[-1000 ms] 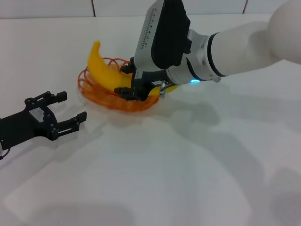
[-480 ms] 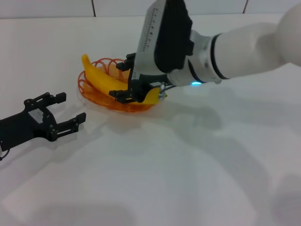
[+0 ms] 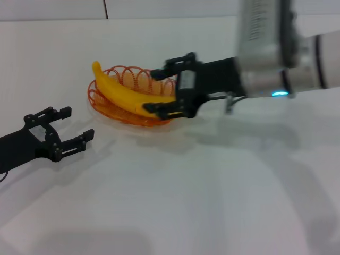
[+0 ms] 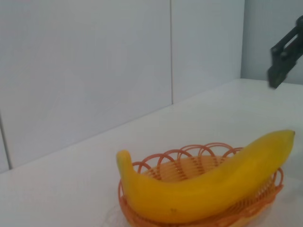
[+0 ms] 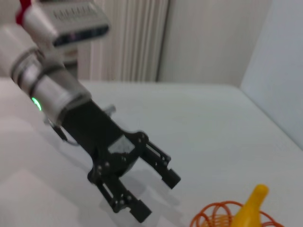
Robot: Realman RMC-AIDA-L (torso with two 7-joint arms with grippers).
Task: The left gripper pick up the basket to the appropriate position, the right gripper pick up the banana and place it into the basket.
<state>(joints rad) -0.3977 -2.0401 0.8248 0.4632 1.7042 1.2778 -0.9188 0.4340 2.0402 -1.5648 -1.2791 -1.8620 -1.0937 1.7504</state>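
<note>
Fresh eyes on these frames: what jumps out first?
The bright yellow curved banana lying across the shallow orange wire basket at the table's far left-centre, its ends sticking out past the rim. The black two-fingered right gripper on its white arm is open well above the banana's near end. The black left gripper rests open on the white table, apart from the basket.
</note>
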